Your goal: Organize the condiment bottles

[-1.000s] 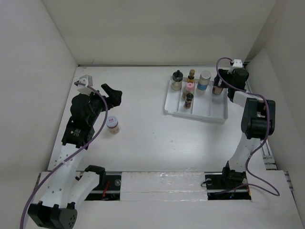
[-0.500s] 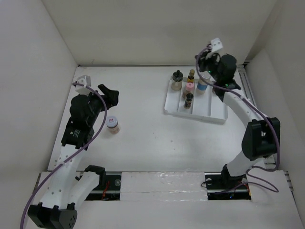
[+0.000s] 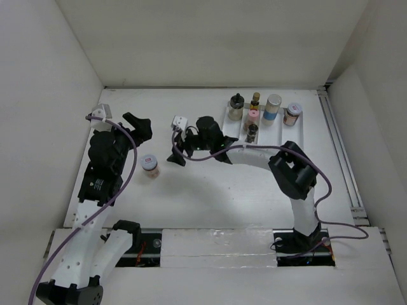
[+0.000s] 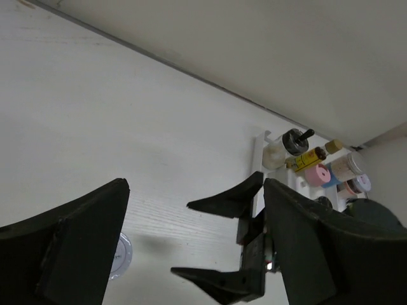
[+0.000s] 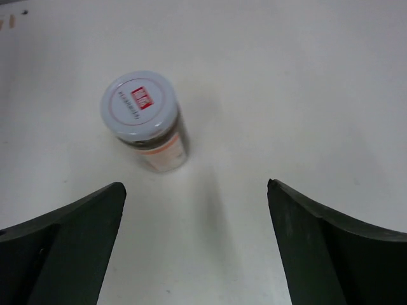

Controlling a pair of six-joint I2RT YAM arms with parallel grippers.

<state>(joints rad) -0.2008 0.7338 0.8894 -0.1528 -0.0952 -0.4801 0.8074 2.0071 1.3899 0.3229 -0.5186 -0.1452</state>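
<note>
A loose jar point(image 3: 150, 164) with a white lid and red mark stands on the table left of centre; it also shows in the right wrist view point(image 5: 143, 121). My right gripper point(image 3: 177, 147) is open and empty, just right of this jar, with the jar ahead of its jaws and left of centre point(image 5: 194, 185). My left gripper point(image 3: 141, 127) is open and empty, behind the jar point(image 4: 194, 184). Several bottles stand in the white tray point(image 3: 280, 147): black lid point(image 3: 236, 107), yellow label point(image 3: 255, 101), pink lid point(image 3: 253, 116), silver lid point(image 3: 273, 105).
The tray sits at the back right of the table. White walls close in the left, back and right sides. The right arm point(image 3: 254, 152) stretches across the table's middle in front of the tray. The right gripper shows between the left gripper's fingers point(image 4: 222, 244).
My right gripper left the jar at the tray's right end, rose, and swung left across the table to beside the loose jar. My left arm shifted slightly left.
</note>
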